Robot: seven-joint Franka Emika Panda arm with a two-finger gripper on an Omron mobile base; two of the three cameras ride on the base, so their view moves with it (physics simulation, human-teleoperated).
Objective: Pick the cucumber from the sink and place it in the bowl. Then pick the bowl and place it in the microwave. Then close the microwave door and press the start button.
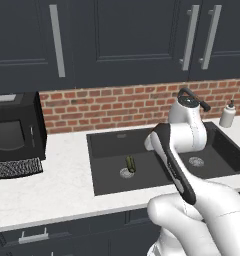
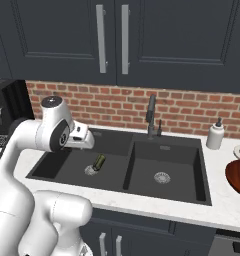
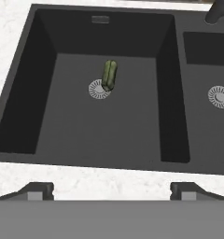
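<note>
**Pre-grasp: hand above the left basin, nothing held**

Cucumber (image 3: pixel 109 75) lies on the floor of the left basin of the sink (image 3: pixel 165 93), one end overlapping the round silver drain (image 3: pixel 99 89), well away from the basin walls. That leaves room for a finger on each side, so a top-down grasp looks workable.

Gripper (image 3: pixel 112 189) hangs over the sink's front rim, looking down into the basin. Jaws are spread wide and empty, probably kept fully apart so they can straddle the cucumber on descent. Cucumber sits ahead of the fingertips, not between them.

Bowl (image 2: pixel 238 177) sits on the counter right of the sink, partly cut off by the frame. It's close by, so the carry should be short.

Faucet (image 2: pixel 151 116) stands behind the divider, off the likely descent path.
</note>
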